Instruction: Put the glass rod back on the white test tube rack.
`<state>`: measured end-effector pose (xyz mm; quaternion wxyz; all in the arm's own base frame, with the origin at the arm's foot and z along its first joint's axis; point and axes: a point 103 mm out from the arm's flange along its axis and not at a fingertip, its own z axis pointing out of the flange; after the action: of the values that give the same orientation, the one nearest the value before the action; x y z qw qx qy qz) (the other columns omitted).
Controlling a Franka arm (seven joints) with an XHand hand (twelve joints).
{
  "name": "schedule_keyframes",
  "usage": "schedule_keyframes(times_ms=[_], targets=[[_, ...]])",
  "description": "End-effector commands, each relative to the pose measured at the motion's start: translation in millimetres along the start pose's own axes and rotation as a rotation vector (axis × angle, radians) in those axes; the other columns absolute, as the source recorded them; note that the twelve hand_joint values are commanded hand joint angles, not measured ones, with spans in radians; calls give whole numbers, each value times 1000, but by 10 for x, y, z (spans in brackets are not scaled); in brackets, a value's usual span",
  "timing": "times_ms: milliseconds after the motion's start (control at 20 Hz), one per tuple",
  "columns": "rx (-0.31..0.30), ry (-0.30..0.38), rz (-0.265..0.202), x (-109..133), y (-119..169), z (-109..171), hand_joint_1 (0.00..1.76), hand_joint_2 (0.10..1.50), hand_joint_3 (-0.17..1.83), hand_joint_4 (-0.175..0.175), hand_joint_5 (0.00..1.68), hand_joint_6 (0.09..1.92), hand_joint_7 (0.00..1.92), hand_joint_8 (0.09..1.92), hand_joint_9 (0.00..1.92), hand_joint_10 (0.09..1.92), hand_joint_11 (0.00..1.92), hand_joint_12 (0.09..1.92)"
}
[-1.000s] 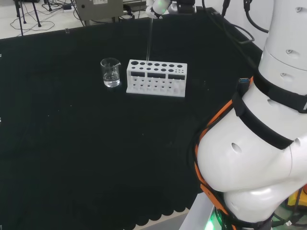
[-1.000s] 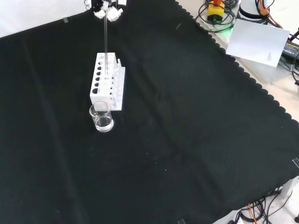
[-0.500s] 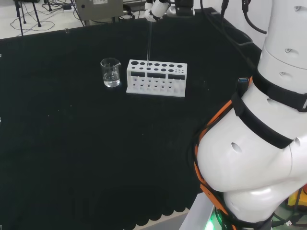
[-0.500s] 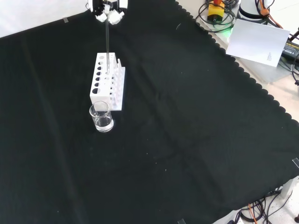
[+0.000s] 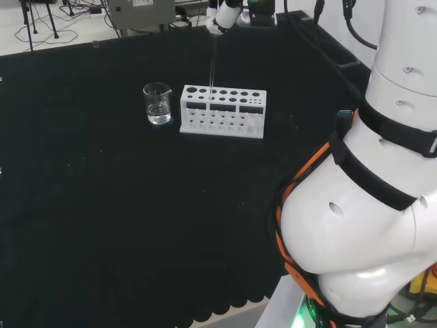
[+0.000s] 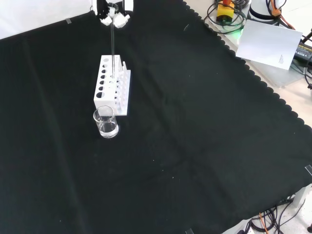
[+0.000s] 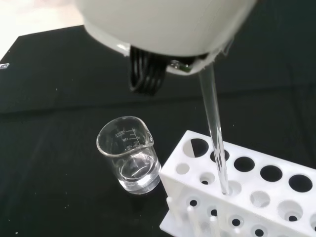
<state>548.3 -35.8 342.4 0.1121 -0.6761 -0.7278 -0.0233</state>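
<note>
- Gripping the top end of the glass rod (image 6: 113, 46), the hand (image 6: 112, 12) has its fingers pinched round it above the white test tube rack (image 5: 222, 111).
- Straight below the hand the rod hangs upright, long axis vertical, and in the wrist view its lower tip (image 7: 223, 190) sits just above the rim of one of the rack's upper holes.
- Judging from this, the coming move is a straight lowering along the rod's axis, then letting go.
- Beside the rack's end, apart from the rod, stands a small glass beaker (image 7: 130, 156) on the table (image 6: 204, 136); nothing blocks the descent.
</note>
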Motion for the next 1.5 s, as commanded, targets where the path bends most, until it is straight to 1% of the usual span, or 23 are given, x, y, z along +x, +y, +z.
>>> schedule_keyframes(times_ms=[50, 500, 850, 1150, 1500], targets=[[22, 2, -1, 3, 70, 157, 1223, 468, 976, -175, 1328, 732, 1596, 930, 1843, 674, 1388, 712], [38, 16, -4, -12, 131, 216, 1223, 468, 976, -175, 1328, 732, 1596, 930, 1842, 674, 1387, 711], [69, 15, -13, -30, 197, 388, 1223, 468, 977, -175, 1328, 732, 1596, 930, 1843, 674, 1385, 711], [79, 24, -23, -27, 253, 445, 1223, 468, 977, -175, 1328, 732, 1595, 930, 1843, 673, 1384, 710], [95, 14, -20, -80, 282, 507, 1223, 467, 977, -175, 1329, 732, 1595, 930, 1842, 673, 1382, 709]])
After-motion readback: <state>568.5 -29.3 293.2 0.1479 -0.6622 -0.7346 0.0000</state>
